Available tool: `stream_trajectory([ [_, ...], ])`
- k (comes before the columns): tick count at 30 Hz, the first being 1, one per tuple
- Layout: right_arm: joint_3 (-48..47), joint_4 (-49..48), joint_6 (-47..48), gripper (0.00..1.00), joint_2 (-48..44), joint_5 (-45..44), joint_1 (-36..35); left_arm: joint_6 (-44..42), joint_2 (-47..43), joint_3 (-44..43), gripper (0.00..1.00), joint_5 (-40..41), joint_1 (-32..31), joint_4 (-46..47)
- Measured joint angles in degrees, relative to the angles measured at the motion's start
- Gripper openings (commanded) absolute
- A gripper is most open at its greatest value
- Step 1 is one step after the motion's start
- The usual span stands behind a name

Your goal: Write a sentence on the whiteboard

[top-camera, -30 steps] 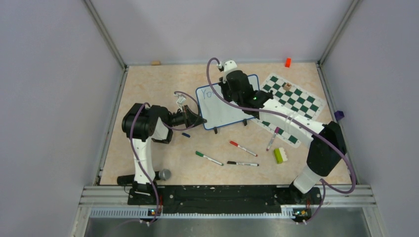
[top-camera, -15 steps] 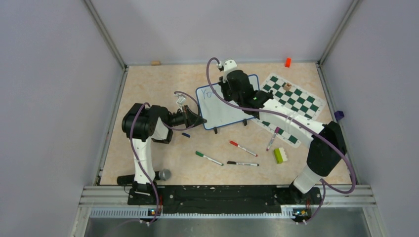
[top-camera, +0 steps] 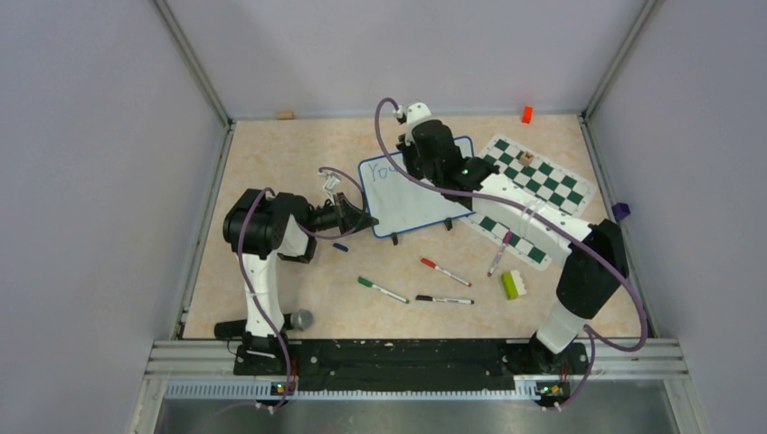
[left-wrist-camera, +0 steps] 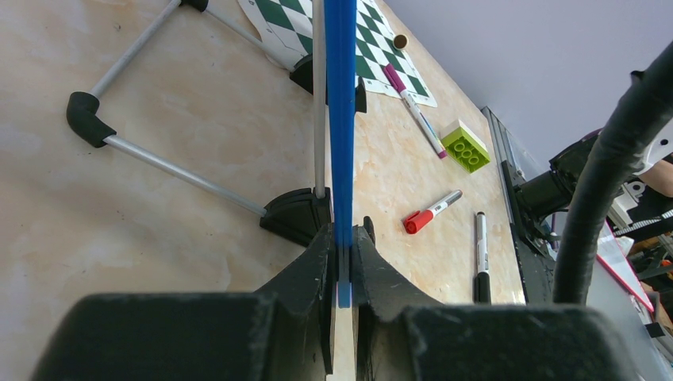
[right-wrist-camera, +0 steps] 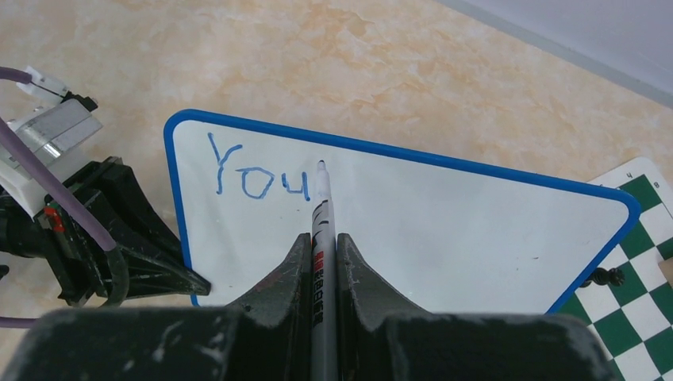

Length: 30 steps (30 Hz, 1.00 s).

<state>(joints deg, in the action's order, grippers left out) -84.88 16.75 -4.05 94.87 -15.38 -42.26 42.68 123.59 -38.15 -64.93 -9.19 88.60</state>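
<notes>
The whiteboard (top-camera: 407, 194) stands tilted on its black feet mid-table, blue-framed; it also shows in the right wrist view (right-wrist-camera: 444, 230). The sentence (right-wrist-camera: 255, 176) reads only "You" in blue at the board's top left. My right gripper (right-wrist-camera: 321, 242) is shut on a marker (right-wrist-camera: 321, 214), its tip at the board just right of the "u". In the top view the right gripper (top-camera: 425, 149) hangs over the board's upper part. My left gripper (left-wrist-camera: 342, 238) is shut on the board's blue frame edge (left-wrist-camera: 341, 119); in the top view the left gripper (top-camera: 362, 220) is at the board's lower-left side.
The green-and-white chess mat (top-camera: 534, 194) lies right of the board. Red (top-camera: 444, 271), green (top-camera: 382, 289), black (top-camera: 443, 299) and purple (top-camera: 498, 254) markers and a green brick (top-camera: 514, 285) lie in front. A blue cap (top-camera: 340, 246) lies near the left gripper. An orange block (top-camera: 526, 114) sits at the back.
My right gripper with the marker has shifted slightly left and toward the back over the board's top. The left arm and the board have not moved.
</notes>
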Motion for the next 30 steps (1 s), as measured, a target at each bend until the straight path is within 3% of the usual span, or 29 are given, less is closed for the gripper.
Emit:
stream_trajectory([
  [30,-4.9,3.7,0.1,0.00,6.1,-1.0,-0.4,0.0,0.0,0.0,0.06,0.0,0.0,0.0],
])
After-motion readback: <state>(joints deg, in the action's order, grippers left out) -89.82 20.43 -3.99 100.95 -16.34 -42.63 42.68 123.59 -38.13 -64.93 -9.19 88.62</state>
